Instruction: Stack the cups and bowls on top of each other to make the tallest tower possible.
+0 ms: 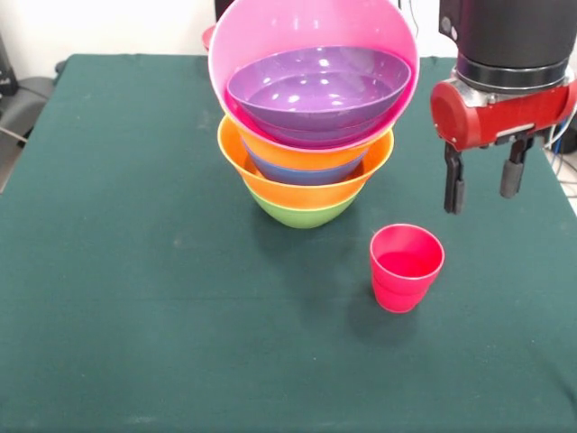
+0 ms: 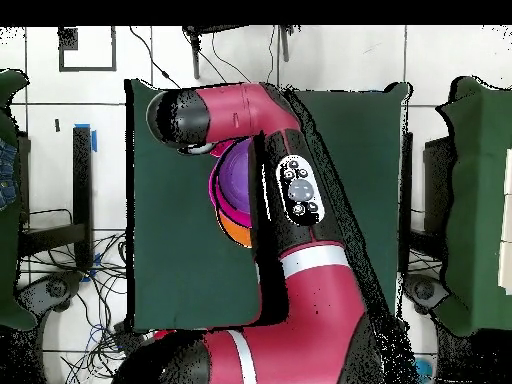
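Fingers parted, empty, hanging above and to the right of red cup.

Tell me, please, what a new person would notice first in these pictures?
First, the tower of nested bowls at the table's far centre: a tilted pink bowl holding a purple bowl on top, with orange rims and a green base below. Next, the red cup standing alone in front of it to the right, with the open end effector hanging above and to the right of the cup.

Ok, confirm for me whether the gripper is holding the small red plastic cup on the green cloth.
No: the gripper hangs open above the table with nothing between its fingers, and the red cup stands upright by itself below and to the left of it.
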